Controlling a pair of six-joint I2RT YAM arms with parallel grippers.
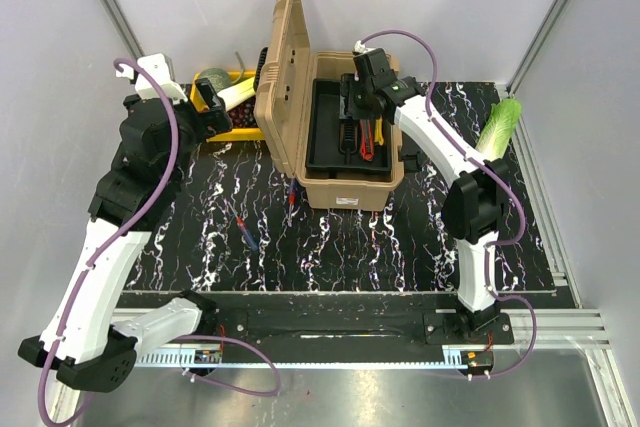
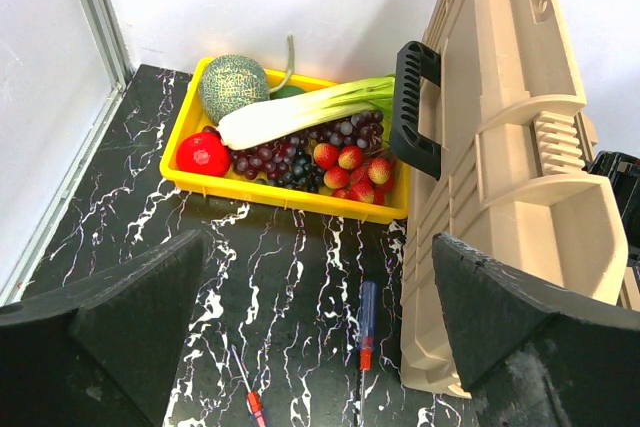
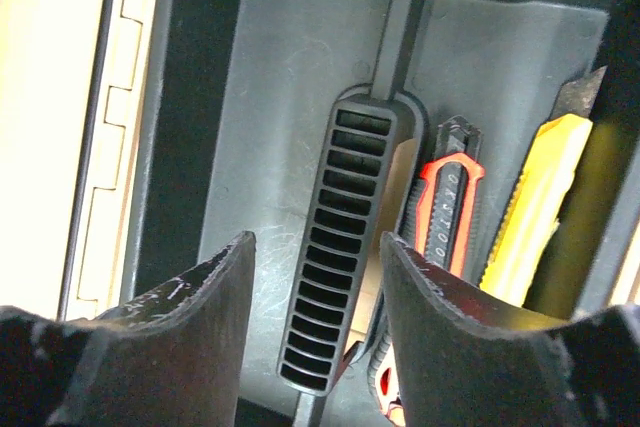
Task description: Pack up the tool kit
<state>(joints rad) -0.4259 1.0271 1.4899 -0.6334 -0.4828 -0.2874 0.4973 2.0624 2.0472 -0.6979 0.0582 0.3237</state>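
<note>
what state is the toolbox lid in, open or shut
Open. The lid stands upright along the left edge of the toolbox, leaving the black inner tray exposed.

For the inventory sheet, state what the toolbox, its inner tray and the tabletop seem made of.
Toolbox: tan moulded plastic, matte, by its ribs and cast hinge. Inner tray: black plastic, slightly glossy, fine scratches showing. Tabletop: black with white veins, marble-look, smooth; stone or printed laminate, cannot tell.

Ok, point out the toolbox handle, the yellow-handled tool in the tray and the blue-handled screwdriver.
toolbox handle [image 2: 403,107]: left wrist view, middle of the black grip.
yellow-handled tool [image 3: 540,207]: right wrist view, mid-body.
blue-handled screwdriver [image 2: 367,307]: left wrist view, blue handle.
</note>
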